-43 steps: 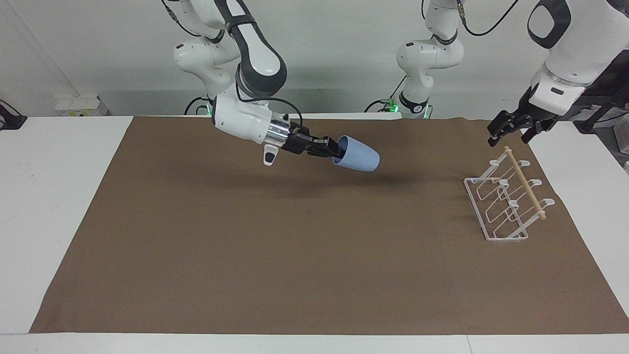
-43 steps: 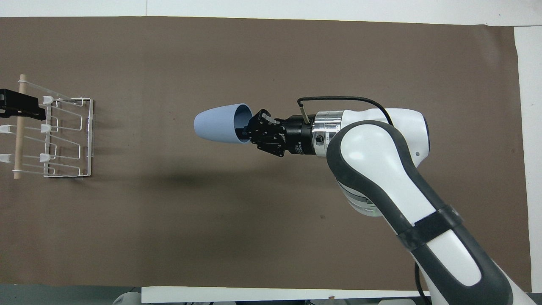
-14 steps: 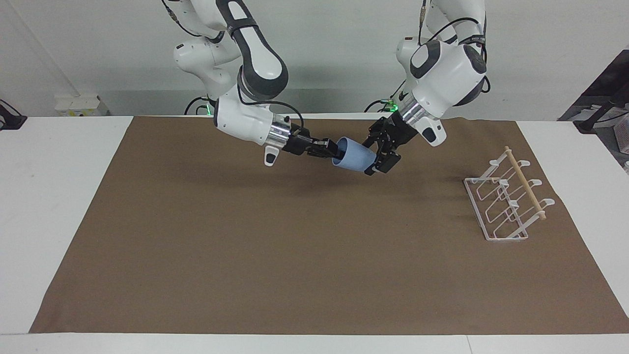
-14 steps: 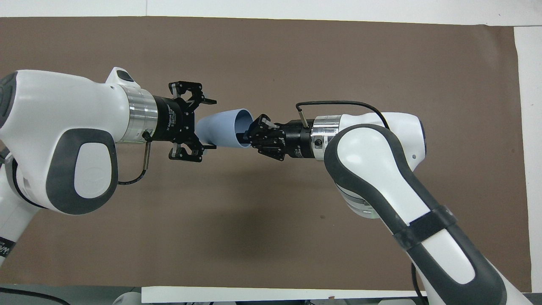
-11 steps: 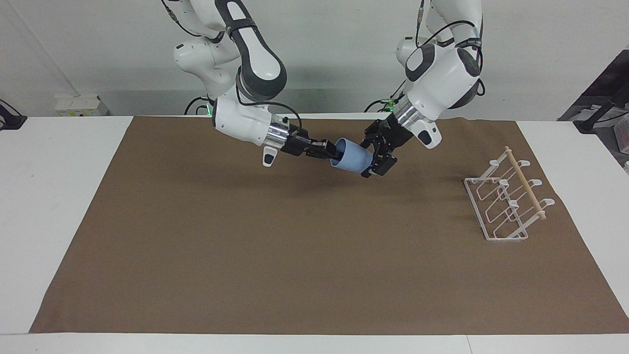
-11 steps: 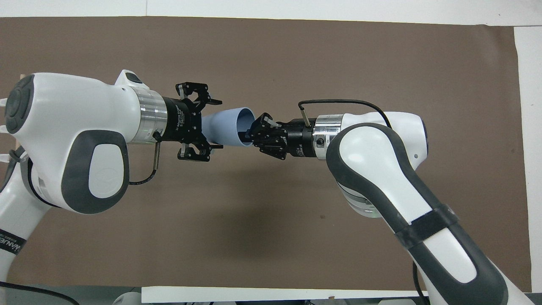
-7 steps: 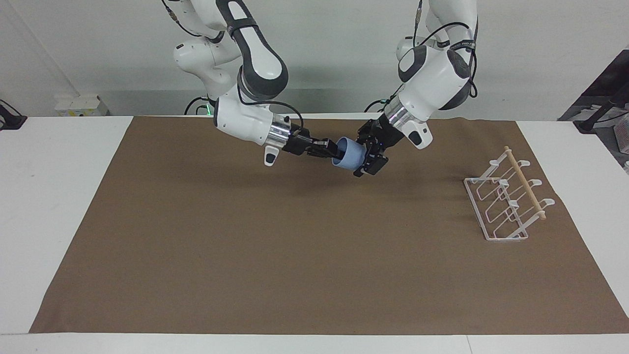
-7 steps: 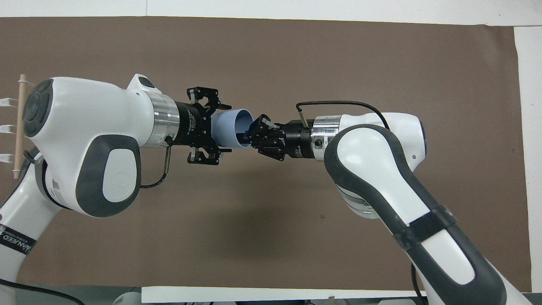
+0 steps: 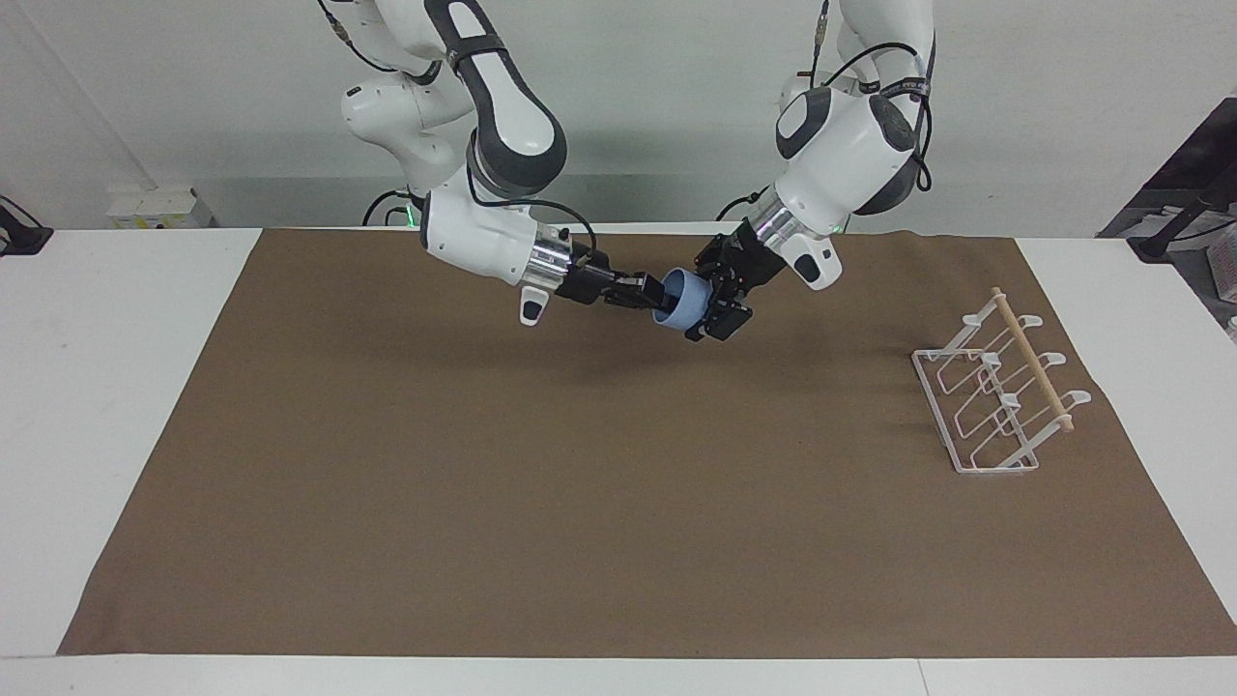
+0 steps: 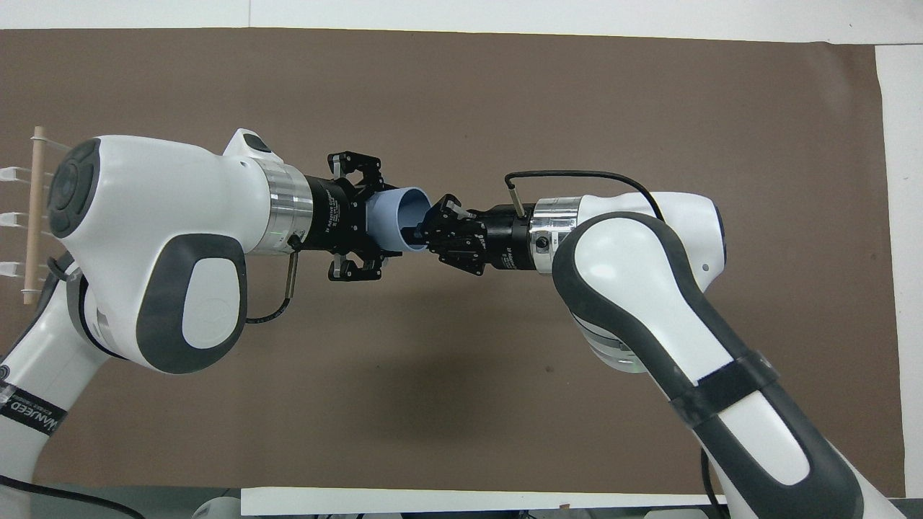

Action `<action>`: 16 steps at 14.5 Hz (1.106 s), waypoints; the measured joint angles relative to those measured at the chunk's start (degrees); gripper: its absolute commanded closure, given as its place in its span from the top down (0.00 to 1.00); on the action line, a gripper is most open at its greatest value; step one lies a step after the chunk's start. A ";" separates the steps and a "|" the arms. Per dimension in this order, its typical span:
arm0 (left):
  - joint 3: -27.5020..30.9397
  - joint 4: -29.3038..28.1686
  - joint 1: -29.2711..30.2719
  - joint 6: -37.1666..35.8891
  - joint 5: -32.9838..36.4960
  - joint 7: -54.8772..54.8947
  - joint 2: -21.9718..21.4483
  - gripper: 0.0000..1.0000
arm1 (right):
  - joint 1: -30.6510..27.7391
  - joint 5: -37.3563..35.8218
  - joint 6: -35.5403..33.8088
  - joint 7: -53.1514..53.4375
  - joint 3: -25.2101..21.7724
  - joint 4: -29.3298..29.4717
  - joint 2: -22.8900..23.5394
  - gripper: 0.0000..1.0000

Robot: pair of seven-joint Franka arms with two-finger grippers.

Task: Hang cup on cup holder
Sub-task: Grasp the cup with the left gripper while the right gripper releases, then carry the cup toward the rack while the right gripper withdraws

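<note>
The cup (image 9: 682, 302) lies on its side in the air over the middle of the tabletop (image 9: 599, 503), long axis along the line between my two tools: my right tool (image 9: 646, 291) pinches its rim while my left tool (image 9: 717, 295) is clamped round its tapered base. The cup holder (image 9: 995, 396) stands well apart at my left arm's end, so the left arm is the nearer carrier. Count: one cup, one cup holder, two tools.
</note>
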 measured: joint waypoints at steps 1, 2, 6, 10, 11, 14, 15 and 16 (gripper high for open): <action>0.01 -0.04 0.00 0.00 -0.01 -0.04 0.04 0.37 | -0.05 0.00 0.05 0.00 -0.08 0.18 -0.08 1.00; 0.10 -0.09 0.02 0.00 -0.01 -0.05 0.06 0.37 | -0.19 0.00 0.06 0.00 -0.26 0.21 -0.25 1.00; 0.61 -0.47 0.21 -0.63 0.72 -0.06 0.08 0.37 | -4.69 -5.34 -3.14 -0.07 -0.68 0.84 -1.43 1.00; 1.06 -0.64 3.08 -4.11 12.25 -0.61 0.11 0.37 | -14.18 -27.35 -12.75 -0.67 -1.08 2.99 -2.68 1.00; 1.13 -0.64 4.08 -5.17 16.76 -0.87 0.11 0.37 | -16.44 -34.06 -13.92 -1.39 -1.15 3.17 -2.78 1.00; 1.32 -0.63 5.97 -8.06 33.69 -2.13 0.10 0.37 | -21.75 -49.68 -14.88 -3.30 -1.27 3.23 -2.75 1.00; 1.33 -0.62 6.38 -9.27 39.98 -2.37 0.10 0.37 | -23.30 -54.94 -14.88 -3.83 -1.29 3.55 -2.74 1.00; 1.32 -0.60 6.71 -10.38 46.23 -2.61 0.10 0.37 | -24.62 -59.81 -15.04 -4.26 -1.31 4.29 -2.76 1.00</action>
